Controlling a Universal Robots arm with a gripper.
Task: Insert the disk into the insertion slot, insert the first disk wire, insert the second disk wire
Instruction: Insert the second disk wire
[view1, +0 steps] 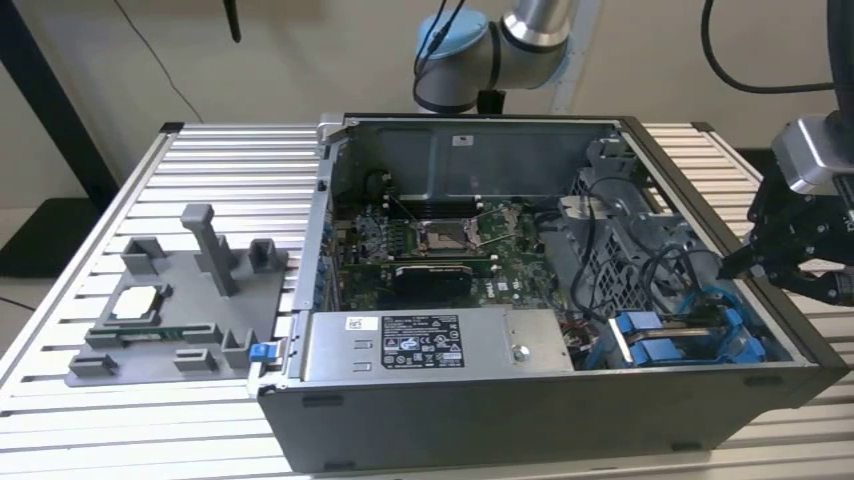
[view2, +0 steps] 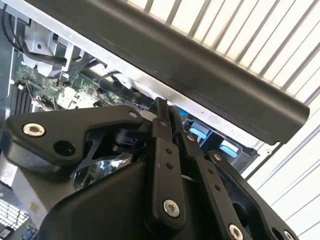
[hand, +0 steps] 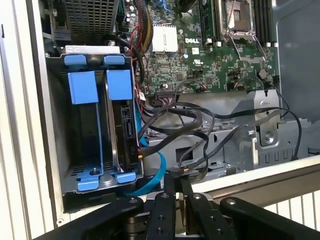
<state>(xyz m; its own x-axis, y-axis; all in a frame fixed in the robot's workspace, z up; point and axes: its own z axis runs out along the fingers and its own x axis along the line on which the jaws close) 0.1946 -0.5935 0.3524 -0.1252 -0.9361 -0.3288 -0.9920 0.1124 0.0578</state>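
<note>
Hovering at the computer case's (view1: 534, 415) side wall, the gripper (view1: 734, 268) is pinched narrow. The first wrist view looks into the corner drive cage (hand: 56, 110), where the disk (hand: 126, 127) sits on edge.
</note>
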